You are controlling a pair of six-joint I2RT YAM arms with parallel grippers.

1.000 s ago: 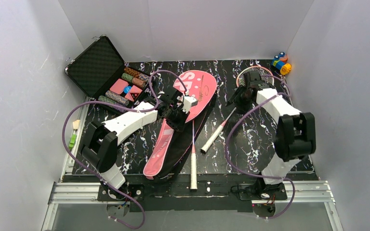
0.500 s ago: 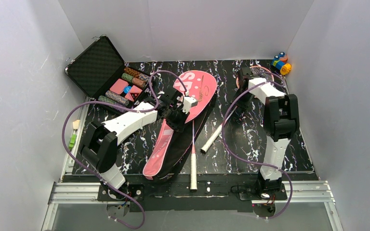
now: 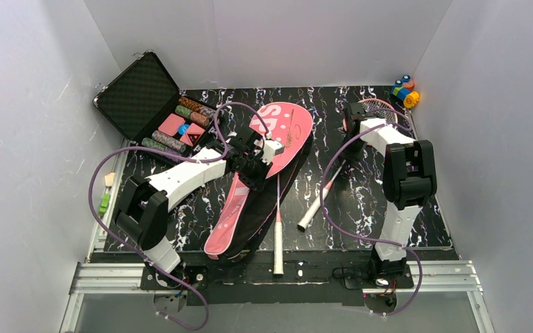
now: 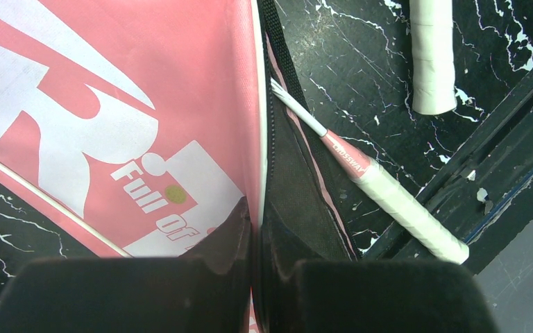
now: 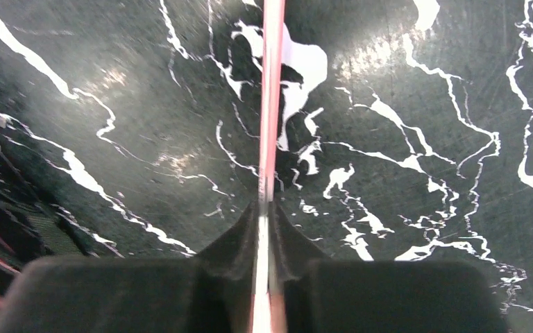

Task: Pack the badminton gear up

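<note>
The pink "SPORT" bag [image 3: 281,135] lies mid-table. My left gripper [image 3: 253,165] is shut on the edge of its top flap, as the left wrist view [image 4: 255,218] shows, with the pink flap [image 4: 111,104] on one side and the black lining on the other. One racket sits in the bag, its white handle [image 3: 278,244] [image 4: 406,211] sticking out. My right gripper [image 3: 352,130] [image 5: 265,215] is shut on the thin pink shaft [image 5: 272,83] of the second racket. That racket's head [image 3: 383,107] is at the back right and its handle [image 3: 315,209] [image 4: 432,59] on the mat. Shuttlecock and tube are out of view.
An open black case with poker chips [image 3: 154,100] stands at the back left. Coloured toy pieces [image 3: 404,90] sit in the back right corner. A green item [image 3: 104,202] lies by the left wall. White walls enclose the black marbled mat [image 3: 361,201].
The right arm has come down at the back right, holding the second racket's shaft. That racket's handle has slid right and nearer. The left arm and bag have not moved.
</note>
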